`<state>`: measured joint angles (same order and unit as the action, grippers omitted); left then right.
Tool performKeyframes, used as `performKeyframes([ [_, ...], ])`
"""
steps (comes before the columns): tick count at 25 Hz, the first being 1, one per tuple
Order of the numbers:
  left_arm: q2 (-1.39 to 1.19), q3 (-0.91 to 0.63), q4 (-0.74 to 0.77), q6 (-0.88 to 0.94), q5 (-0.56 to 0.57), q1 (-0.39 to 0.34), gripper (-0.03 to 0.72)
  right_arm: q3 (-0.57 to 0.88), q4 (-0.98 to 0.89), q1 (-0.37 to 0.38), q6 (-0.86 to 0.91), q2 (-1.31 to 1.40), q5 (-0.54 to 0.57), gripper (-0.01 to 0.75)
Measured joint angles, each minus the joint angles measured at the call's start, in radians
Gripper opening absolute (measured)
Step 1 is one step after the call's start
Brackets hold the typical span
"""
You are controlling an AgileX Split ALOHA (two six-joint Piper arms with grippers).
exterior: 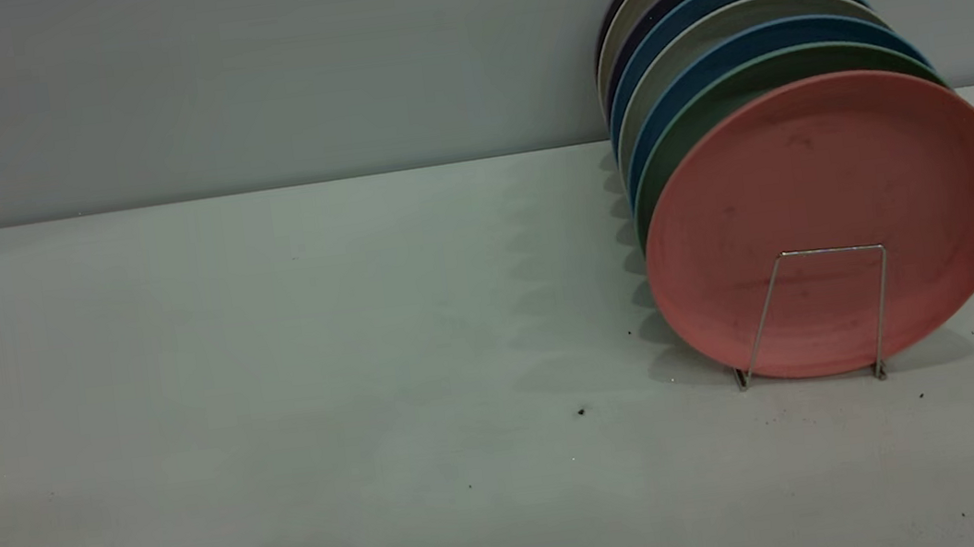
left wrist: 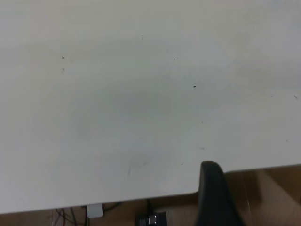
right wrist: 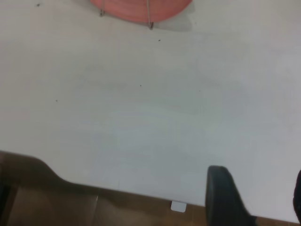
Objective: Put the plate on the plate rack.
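The salmon-pink plate stands on edge in the front slot of the silver wire plate rack, behind its front loop, at the table's right. Its lower edge and the rack's wire feet also show far off in the right wrist view. My right gripper is open and empty, pulled back over the table's near edge. My left gripper hangs over another stretch of that edge; one dark finger shows with a wide empty gap beside it. Neither gripper appears in the exterior view.
Behind the pink plate stand a teal-green plate, blue plates, grey ones and a dark one, all upright in the same rack. The pale table has small dark specks. A grey wall rises behind it.
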<state>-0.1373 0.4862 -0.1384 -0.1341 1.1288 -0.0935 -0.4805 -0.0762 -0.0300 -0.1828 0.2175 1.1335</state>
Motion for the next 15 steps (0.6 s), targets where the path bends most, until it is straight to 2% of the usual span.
performKeyframes([
  [15, 0.000, 0.000, 0.009, 0.000, 0.000, 0.000, 0.468, 0.000, 0.000, 0.000, 0.000, 0.000, 0.000, 0.375],
])
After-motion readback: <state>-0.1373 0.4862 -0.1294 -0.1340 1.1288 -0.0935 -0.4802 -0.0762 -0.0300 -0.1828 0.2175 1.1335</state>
